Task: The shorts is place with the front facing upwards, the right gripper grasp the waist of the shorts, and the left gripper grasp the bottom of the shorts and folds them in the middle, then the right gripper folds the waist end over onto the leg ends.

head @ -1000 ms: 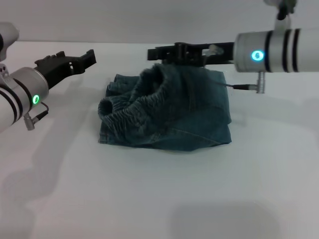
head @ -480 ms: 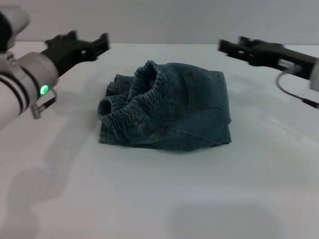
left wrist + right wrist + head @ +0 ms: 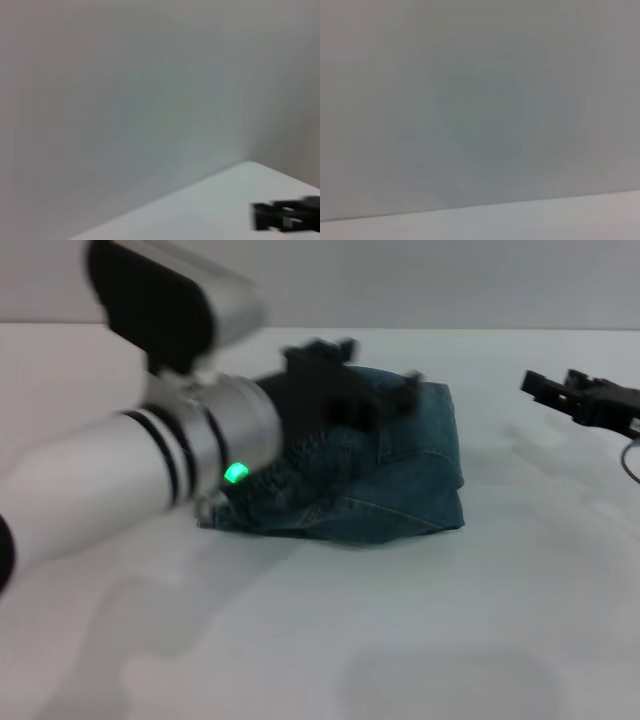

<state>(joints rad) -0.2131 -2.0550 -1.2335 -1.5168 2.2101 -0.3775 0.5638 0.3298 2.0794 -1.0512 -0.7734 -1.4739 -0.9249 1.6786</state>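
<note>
**Both arms clear of the folded shorts; left arm swings across the head view**

Head view: The shorts point(image 3: 400, 475) lie as a compact folded bundle on the white tabletop point(image 3: 400, 640), near the middle and toward its far side. Half a second ago the left end effector point(image 3: 345, 390) was at the far left, well away from the cloth; now its silver-white arm sweeps across the picture close to the camera, hiding the left half of the bundle, the ruffled waist included. Its black fingers are smeared by motion, so I cannot tell how far apart they stand, and nothing shows in their grip. The right end effector point(image 3: 575, 398) has drawn further to the right edge, well apart from the shorts, its fingers spread and empty. The bundle's visible right part looks unchanged. I judge both folds done and the right arm retreating, the left reaching for a new grasp.

Left wrist view: Mostly a blank grey wall and a strip of tabletop, with a dark end effector point(image 3: 285, 219) in the corner, presumably the right arm's seen farther off. No shorts are visible, so this camera points away from the work.

Right wrist view: Only wall and a pale band of tabletop, with neither cloth nor fingers visible, which fits a withdrawn arm.
</note>
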